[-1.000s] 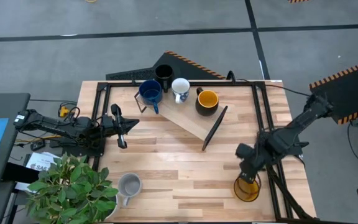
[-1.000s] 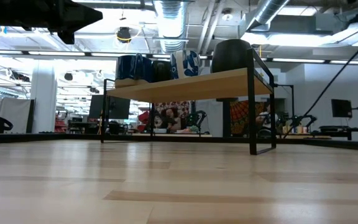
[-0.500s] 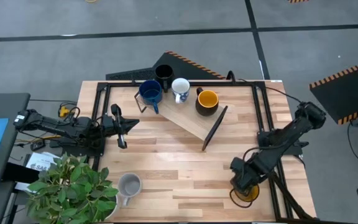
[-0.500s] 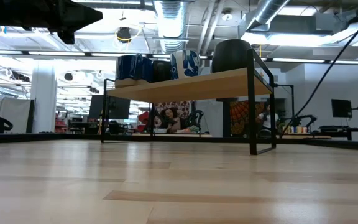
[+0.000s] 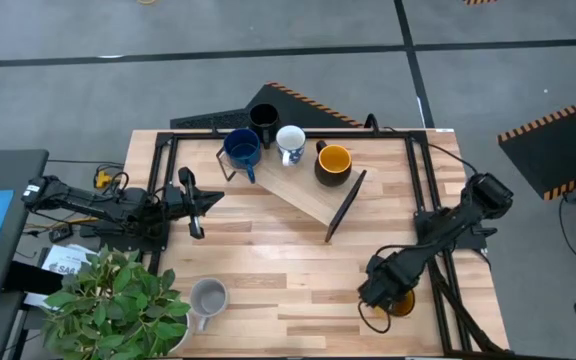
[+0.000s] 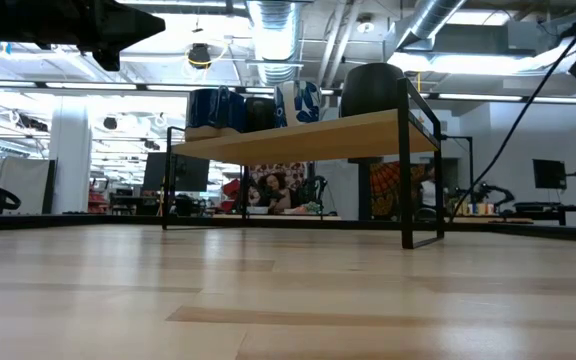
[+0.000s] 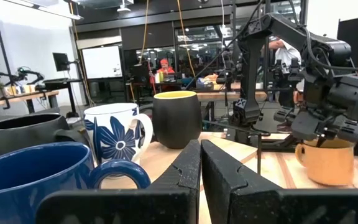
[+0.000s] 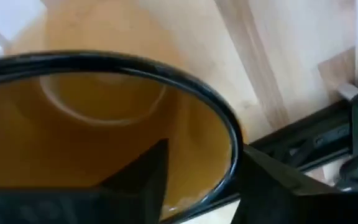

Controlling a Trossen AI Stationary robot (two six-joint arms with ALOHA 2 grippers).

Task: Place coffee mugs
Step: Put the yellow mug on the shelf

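Note:
A yellow-orange mug (image 5: 402, 305) stands upright on the table near its right near corner; it also shows in the left wrist view (image 7: 325, 165). My right gripper (image 5: 380, 287) is down over it, open, with one finger (image 8: 143, 177) inside the mug and the other (image 8: 272, 186) outside its wall. On the wooden rack (image 5: 298, 192) stand a black mug (image 5: 263, 117), a dark blue mug (image 5: 241, 148), a white mug (image 5: 290, 142) and a dark mug with a yellow inside (image 5: 334, 161). A light grey mug (image 5: 208, 298) stands at the near left. My left gripper (image 5: 213, 198) is shut and empty at the table's left. My right gripper comes from above, slanting, and straddles the mug's rim (image 8: 229, 134) with one finger inside and one outside. Whether the fingers touch the wall I cannot tell. The mug stands on the table.
A potted plant (image 5: 118, 300) stands at the near left corner beside the grey mug. A black frame (image 5: 423, 190) runs along the table's edges, close to the yellow-orange mug. Bare tabletop lies between the rack and the near edge.
My right gripper has gone toward the table's near edge, a little to the left and down, onto the yellow-orange mug. The mug has stayed where it was.

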